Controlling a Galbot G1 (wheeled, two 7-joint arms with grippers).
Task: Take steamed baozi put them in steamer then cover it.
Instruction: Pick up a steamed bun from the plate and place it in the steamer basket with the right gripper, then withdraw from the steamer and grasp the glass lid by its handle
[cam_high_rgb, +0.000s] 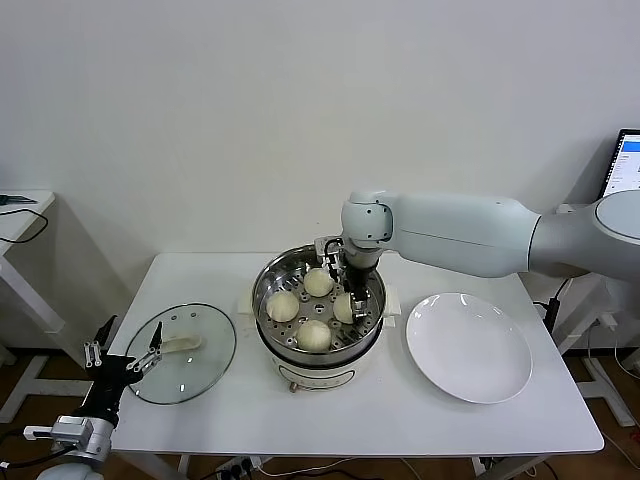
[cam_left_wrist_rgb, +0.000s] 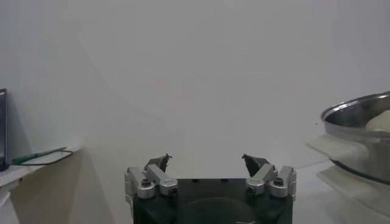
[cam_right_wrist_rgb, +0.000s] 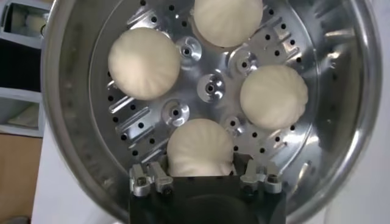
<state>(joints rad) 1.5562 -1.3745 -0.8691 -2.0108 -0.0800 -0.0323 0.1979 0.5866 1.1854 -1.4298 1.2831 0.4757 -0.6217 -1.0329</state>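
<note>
The right end effector (cam_high_rgb: 350, 292) hangs inside the steamer (cam_high_rgb: 268, 290), at its right-hand side as the head camera looks, with its fingers (cam_right_wrist_rgb: 152, 178) spread apart on either flank of one steamed baozi (cam_right_wrist_rgb: 200, 148). The bun sits on the perforated tray between them; whether the fingers touch it cannot be told, but they are not pressed shut on it. Three more steamed baozi lie on the same tray around the steamer's centre: one (cam_high_rgb: 318, 282) toward the far wall, one (cam_high_rgb: 282, 305) on the left side, one (cam_high_rgb: 314, 336) at the near edge. All four are apart from one another.

The steamer stands on its white base near the middle of the surface (cam_high_rgb: 330, 420). To the steamer's left the cover (cam_high_rgb: 182, 353) lies flat on the surface, handle upward. To the steamer's right sits a white plate (cam_high_rgb: 468, 347), just beside the steamer's handle.

The left end effector (cam_high_rgb: 125, 352) waits well left of the steamer, off the surface's near-left corner beside the cover's rim, its fingers (cam_left_wrist_rgb: 159, 163) wide apart and holding nothing.
</note>
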